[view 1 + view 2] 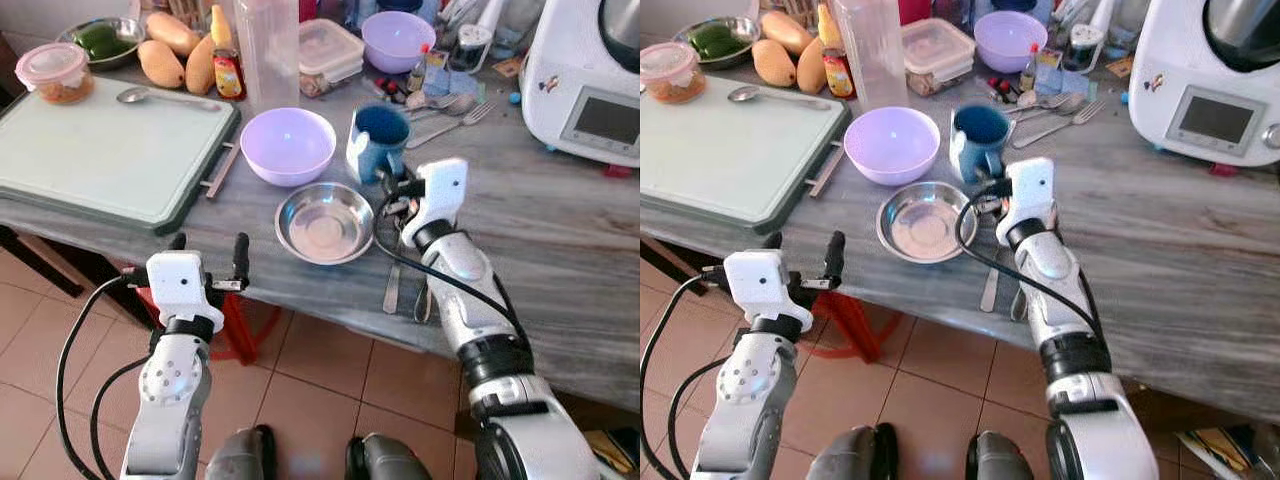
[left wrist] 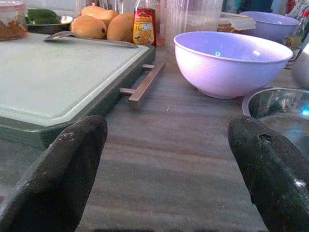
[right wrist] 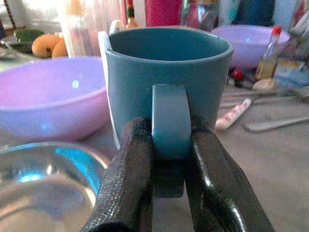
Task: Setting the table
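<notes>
At ten o'clock of the pinched mug (image 1: 381, 139) sits a bowl (image 1: 288, 144); right gripper (image 3: 170, 159) clamps its handle, left gripper (image 1: 208, 262) gapes.

The white appliance (image 1: 590, 85) is cut off by the head views' top and right edges. The mug (image 3: 166, 92) handle's lower end is hidden between the right gripper (image 3: 169, 193) fingers. Most label text on the bottle (image 2: 144, 28) is too small to read.
</notes>
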### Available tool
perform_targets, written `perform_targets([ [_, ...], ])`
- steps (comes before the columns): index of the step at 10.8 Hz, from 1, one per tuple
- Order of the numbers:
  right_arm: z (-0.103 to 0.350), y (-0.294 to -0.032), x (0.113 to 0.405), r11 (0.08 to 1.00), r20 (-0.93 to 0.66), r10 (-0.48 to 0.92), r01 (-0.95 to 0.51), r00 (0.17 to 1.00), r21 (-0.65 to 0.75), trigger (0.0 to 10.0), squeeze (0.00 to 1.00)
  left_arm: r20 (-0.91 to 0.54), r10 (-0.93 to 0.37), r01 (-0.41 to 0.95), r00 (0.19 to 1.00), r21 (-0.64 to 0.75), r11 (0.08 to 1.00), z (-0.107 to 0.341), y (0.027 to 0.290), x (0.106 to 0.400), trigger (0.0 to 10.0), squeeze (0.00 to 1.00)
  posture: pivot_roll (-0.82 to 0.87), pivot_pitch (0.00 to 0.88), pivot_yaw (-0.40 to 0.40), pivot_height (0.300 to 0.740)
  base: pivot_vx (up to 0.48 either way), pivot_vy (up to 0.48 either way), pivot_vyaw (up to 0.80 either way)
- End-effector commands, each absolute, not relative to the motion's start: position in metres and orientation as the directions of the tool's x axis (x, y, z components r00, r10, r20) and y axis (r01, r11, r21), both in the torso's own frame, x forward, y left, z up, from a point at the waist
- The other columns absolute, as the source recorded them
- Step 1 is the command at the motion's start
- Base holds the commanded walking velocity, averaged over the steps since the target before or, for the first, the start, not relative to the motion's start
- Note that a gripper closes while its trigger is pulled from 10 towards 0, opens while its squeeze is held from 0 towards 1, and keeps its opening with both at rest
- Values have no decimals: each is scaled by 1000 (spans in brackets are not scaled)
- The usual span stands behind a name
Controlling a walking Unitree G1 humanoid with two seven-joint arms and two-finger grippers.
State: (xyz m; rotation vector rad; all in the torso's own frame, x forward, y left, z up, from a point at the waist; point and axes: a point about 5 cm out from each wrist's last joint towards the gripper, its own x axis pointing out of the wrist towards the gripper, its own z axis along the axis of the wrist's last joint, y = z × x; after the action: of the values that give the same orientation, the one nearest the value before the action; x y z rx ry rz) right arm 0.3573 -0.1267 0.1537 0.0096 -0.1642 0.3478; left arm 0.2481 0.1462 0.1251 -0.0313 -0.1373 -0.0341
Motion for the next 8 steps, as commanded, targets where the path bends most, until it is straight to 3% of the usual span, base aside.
perform_targets([
  [1,158,-127,359,940,186,340,-341,922,-26,10000,0,126,-35,38,991,-24,999,124,146,246,10000,0,9,211,-6,740,0,0,0],
  [5,146,-128,358,933,165,360,-358,918,-43,10000,0,119,-36,39,992,-20,999,124,144,246,10000,0,4,211,-3,740,0,0,0],
  [6,145,-127,357,933,170,361,-357,917,-51,10000,1000,115,-34,36,993,-21,999,123,145,246,10000,0,4,212,-4,740,0,0,0],
  [8,145,-125,353,928,191,372,-365,908,-74,10000,1000,98,-27,29,995,-20,999,120,144,244,10000,0,6,203,-3,740,0,0,0],
])
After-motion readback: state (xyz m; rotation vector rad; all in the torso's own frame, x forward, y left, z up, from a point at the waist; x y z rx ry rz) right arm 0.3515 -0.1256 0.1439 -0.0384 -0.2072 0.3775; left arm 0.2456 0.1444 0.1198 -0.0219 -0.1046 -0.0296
